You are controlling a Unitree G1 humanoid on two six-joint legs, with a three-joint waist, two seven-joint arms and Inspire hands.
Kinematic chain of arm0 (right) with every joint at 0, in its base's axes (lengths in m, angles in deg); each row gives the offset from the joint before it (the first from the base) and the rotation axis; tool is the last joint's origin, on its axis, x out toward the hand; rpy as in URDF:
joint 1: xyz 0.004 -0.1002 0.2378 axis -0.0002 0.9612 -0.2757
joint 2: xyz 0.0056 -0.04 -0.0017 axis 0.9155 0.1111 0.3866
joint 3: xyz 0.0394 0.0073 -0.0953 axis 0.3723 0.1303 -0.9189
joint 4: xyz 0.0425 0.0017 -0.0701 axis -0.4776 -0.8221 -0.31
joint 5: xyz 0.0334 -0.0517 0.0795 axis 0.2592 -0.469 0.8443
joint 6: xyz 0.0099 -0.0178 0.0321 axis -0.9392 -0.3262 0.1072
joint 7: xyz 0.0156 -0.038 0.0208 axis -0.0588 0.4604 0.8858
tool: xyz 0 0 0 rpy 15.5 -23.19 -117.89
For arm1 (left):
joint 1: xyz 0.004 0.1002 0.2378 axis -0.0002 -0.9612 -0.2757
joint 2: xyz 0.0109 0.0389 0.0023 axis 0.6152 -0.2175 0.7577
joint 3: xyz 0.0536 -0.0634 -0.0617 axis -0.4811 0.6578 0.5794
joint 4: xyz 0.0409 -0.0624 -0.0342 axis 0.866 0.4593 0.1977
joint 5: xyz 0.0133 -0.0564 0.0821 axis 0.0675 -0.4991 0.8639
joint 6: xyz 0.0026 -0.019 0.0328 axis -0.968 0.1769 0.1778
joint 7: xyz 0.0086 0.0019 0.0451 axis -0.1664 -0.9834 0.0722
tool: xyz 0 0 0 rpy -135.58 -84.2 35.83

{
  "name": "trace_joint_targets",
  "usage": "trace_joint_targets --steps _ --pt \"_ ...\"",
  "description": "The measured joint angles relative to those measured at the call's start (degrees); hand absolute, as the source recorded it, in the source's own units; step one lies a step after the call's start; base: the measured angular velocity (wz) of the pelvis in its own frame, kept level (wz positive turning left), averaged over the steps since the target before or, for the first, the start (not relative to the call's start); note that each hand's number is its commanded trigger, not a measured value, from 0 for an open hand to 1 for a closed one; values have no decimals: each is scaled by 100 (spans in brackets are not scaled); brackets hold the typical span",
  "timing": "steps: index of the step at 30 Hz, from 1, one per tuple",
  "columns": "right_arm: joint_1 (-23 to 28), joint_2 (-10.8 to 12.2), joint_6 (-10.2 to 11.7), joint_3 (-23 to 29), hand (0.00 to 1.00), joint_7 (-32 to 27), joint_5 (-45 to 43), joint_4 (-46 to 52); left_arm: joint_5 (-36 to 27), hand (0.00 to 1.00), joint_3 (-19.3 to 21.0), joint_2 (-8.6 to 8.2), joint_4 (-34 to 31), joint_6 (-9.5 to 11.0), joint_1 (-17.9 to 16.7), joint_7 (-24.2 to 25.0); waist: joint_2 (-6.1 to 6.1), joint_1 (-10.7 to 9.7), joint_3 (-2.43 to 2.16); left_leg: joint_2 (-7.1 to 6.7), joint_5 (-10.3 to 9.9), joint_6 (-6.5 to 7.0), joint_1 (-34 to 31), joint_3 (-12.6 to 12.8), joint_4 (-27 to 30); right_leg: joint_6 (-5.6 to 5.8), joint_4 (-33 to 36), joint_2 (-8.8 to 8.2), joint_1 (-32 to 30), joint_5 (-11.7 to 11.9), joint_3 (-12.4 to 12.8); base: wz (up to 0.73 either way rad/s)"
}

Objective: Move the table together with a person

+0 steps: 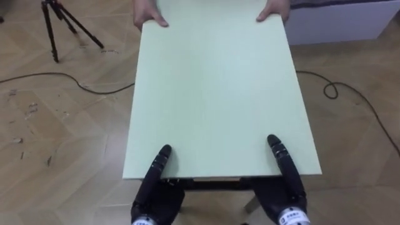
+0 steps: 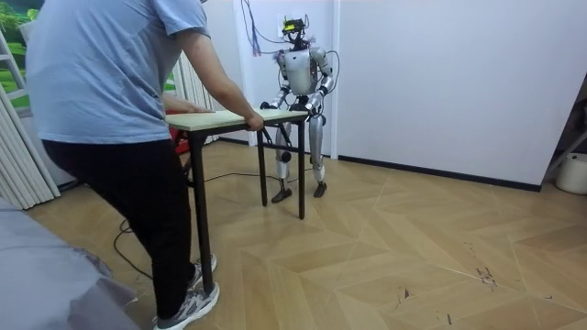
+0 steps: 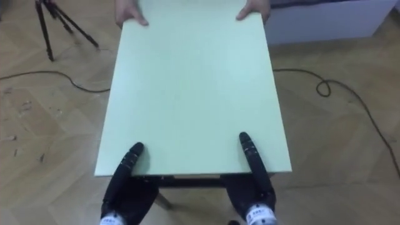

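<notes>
A pale green table [image 1: 219,94] fills the middle of the left eye view, its near edge just in front of me. My left hand [image 1: 156,187] grips that edge at the left, thumb on top and the other fingers under the board. My right hand [image 1: 287,187] holds the same edge at the right in the same way. At the far end a person's two hands [image 1: 149,15] clasp both corners. In the room view the person [image 2: 110,92] stands in the foreground holding the table [image 2: 220,117], and I stand at its other end by the white wall.
A black tripod [image 1: 62,25] stands on the wooden floor at the far left. Dark cables [image 1: 62,78] run across the floor on both sides of the table. A white box-like unit [image 1: 344,22] sits at the far right. A white bin [image 2: 573,172] stands by the wall.
</notes>
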Motion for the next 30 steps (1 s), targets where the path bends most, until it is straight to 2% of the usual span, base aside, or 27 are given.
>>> trace_joint_targets --steps 1,2,3,4,5,6,7,8,9,11,12,13,14,15,16,17,18,19,22,23,24,25,26,27,28,29,30 --pt "195 4 20 59 100 0 32 95 45 100 -83 22 2 -34 30 -51 -27 -166 10 9 89 93 6 323 -15 64 1121 -271 -23 -782 -41 95" --pt "325 6 29 98 100 1 91 163 101 100 -120 28 1 -77 47 -61 -66 -182 12 -11 128 128 38 439 -60 46 1749 -429 -16 -1127 -71 107" --pt "470 6 21 134 100 1 200 224 199 100 -156 43 -4 -105 45 -57 -168 -204 5 -50 189 181 79 690 -118 93 2982 -627 41 -1628 -31 59" --pt "493 4 24 139 100 0 252 223 224 100 -174 55 -4 -104 41 -56 -200 -204 11 -67 218 211 74 777 -125 123 3465 -686 122 -1788 -4 31" --pt "493 -19 21 133 100 0 267 225 231 100 -174 61 -7 -104 20 -55 -237 -147 14 -101 280 258 59 938 -174 154 4122 -710 349 -1963 149 -21" --pt "491 -31 54 114 100 -3 256 255 227 100 -166 42 -13 -105 5 -51 -244 -18 14 -145 354 301 10 1068 -217 156 4410 -738 632 -2007 262 -37" --pt "490 -37 62 106 100 -12 256 285 227 100 -144 5 -26 -105 -4 -40 -258 26 15 -163 388 324 -46 1129 -217 157 4447 -789 817 -2007 265 -46" --pt "479 -36 81 95 100 -16 255 345 262 100 -106 -39 -83 -103 -5 -24 -308 101 39 -202 463 354 -193 1214 -196 172 4378 -885 1162 -2000 240 -30" --pt "422 -49 161 17 100 -16 255 369 273 100 -84 -18 -198 -96 -20 -24 -374 163 55 -228 568 385 -365 1296 -195 210 4128 -953 1495 -1969 230 -31" --pt "315 -66 315 -112 100 -16 227 389 288 100 -79 -20 -313 -19 -27 -24 -456 233 52 -229 745 405 -674 1396 -176 242 3299 -982 1965 -1915 203 -17" --pt "215 -83 327 -163 100 -17 245 389 290 100 -24 -19 -359 11 -21 -24 -529 259 72 -214 865 404 -863 1474 -139 349 2650 -931 2202 -2098 246 -8" --pt "180 -101 327 -186 100 -17 248 384 292 100 1 -11 -370 13 -22 -23 -526 274 76 -165 914 395 -973 1481 -86 440 2381 -859 2270 -2296 256 -16" --pt "144 -87 322 -196 100 -17 232 382 333 100 16 -14 -411 30 -45 -22 -516 328 73 -49 1058 372 -1140 1480 -52 392 1966 -684 2313 -2517 241 -22" --pt "130 -44 314 -209 100 -11 204 383 371 100 23 11 -482 32 -63 -22 -541 426 74 75 1217 337 -1272 1483 -111 391 1624 -515 2317 -2644 279 -25" --pt "124 -30 311 -210 100 -10 200 383 376 100 27 31 -520 41 -77 -23 -573 467 66 145 1294 325 -1351 1485 -122 391 1451 -444 2321 -2711 292 -27" --pt "84 15 312 -211 100 -8 170 382 393 100 61 84 -612 90 -105 -23 -663 505 56 263 1411 307 -1522 1507 -115 365 1116 -334 2321 -2888 303 -22" --pt "27 64 302 -224 100 -8 137 377 394 100 114 108 -660 92 -101 -23 -724 534 53 365 1535 303 -1704 1521 -95 308 786 -239 2322 -3039 290 -20" --pt "-1 78 303 -226 100 -8 121 377 405 100 121 105 -681 91 -99 -23 -737 542 52 409 1597 301 -1784 1521 -95 298 647 -182 2318 -3100 269 -13" --pt "-112 67 284 -225 100 -9 128 295 405 100 143 108 -702 86 -99 -23 -731 633 52 726 1983 271 -2075 1470 -167 107 181 193 2224 -3256 72 -15" --pt "-129 81 280 -227 100 -9 126 267 394 100 137 110 -701 84 -103 -24 -732 635 53 763 2085 262 -2080 1458 -238 58 182 255 2191 -3264 60 -8" --pt "-143 94 280 -224 100 -9 134 221 394 100 135 109 -688 76 -109 -25 -699 660 49 836 2304 250 -2072 1411 -431 -43 209 404 2113 -3228 56 -4" --pt "-144 96 277 -224 100 -8 143 192 395 100 134 119 -679 67 -112 -25 -679 731 41 868 2414 236 -2060 1395 -544 -97 208 478 2071 -3176 53 -13" --pt "-156 112 268 -243 100 -3 182 119 395 100 128 141 -660 61 -128 -25 -625 809 48 959 2678 192 -1976 1327 -807 -203 176 662 2049 -3060 71 -14" --pt "-156 118 270 -260 100 -3 202 72 391 100 117 164 -640 58 -139 -26 -531 859 57 1019 2997 108 -1856 1249 -1173 -292 91 858 2055 -2939 60 -10" --pt "-155 117 272 -261 100 -4 217 68 391 100 113 172 -637 53 -141 -30 -476 884 60 1030 3182 -59 -1784 1152 -1429 -360 36 945 2045 -2856 40 0" --pt "-157 104 272 -258 100 -4 267 73 392 100 113 183 -628 42 -135 -37 -397 888 53 1034 3535 -694 -1706 826 -1805 -487 -83 1005 1968 -2683 -78 -20" --pt "-228 107 261 -263 100 -2 184 4 392 100 122 190 -537 58 -143 -16 -395 924 72 1023 3329 -770 -1771 457 -1383 -551 -63 921 1866 -2640 -288 -27"
